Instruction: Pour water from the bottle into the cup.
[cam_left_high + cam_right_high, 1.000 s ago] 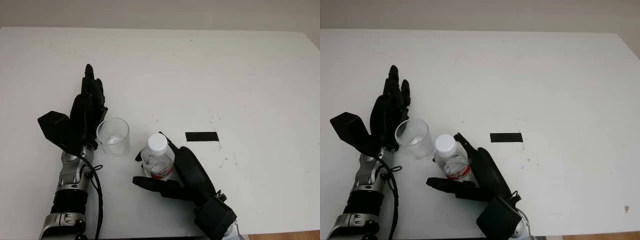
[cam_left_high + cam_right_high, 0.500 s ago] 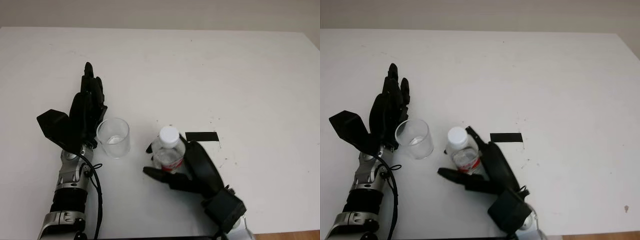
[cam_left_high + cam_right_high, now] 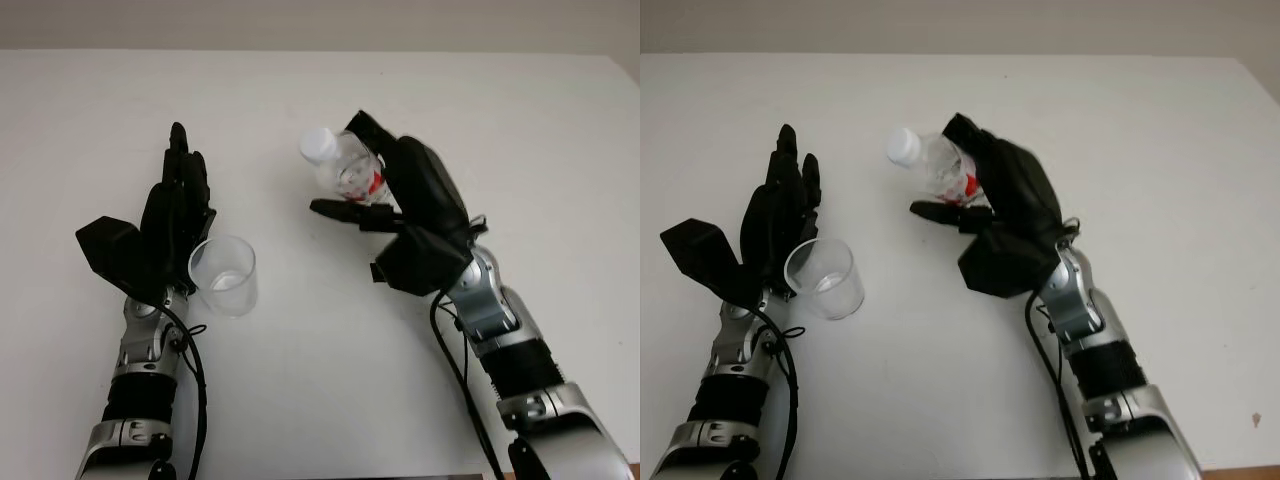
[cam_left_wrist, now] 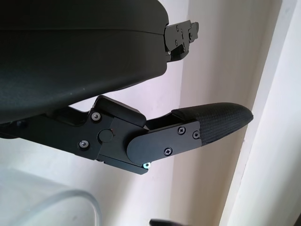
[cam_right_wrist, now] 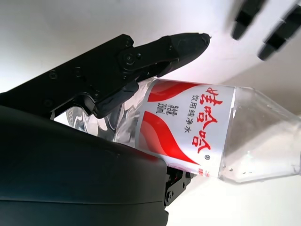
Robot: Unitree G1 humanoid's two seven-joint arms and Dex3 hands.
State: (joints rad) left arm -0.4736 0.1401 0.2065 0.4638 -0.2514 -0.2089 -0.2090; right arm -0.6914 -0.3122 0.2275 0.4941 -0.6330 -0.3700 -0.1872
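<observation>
My right hand point(image 3: 372, 188) is shut on a small clear bottle point(image 3: 345, 170) with a white cap point(image 3: 317, 145) and a red and white label point(image 5: 188, 125). It holds the bottle well above the table, tilted with the cap pointing left toward the cup side. A clear plastic cup point(image 3: 226, 275) stands upright on the table, below and left of the bottle. My left hand point(image 3: 172, 222) is open just left of the cup, its palm close beside the cup wall point(image 4: 51, 202).
The white table point(image 3: 320, 390) has a small black tape strip point(image 3: 377, 271) partly hidden under my right hand. The table's far edge point(image 3: 320, 52) runs along the back.
My right hand has lifted the bottle off the table, carried it up and back, and tilted its cap to the left. The cup and left hand have stayed put.
</observation>
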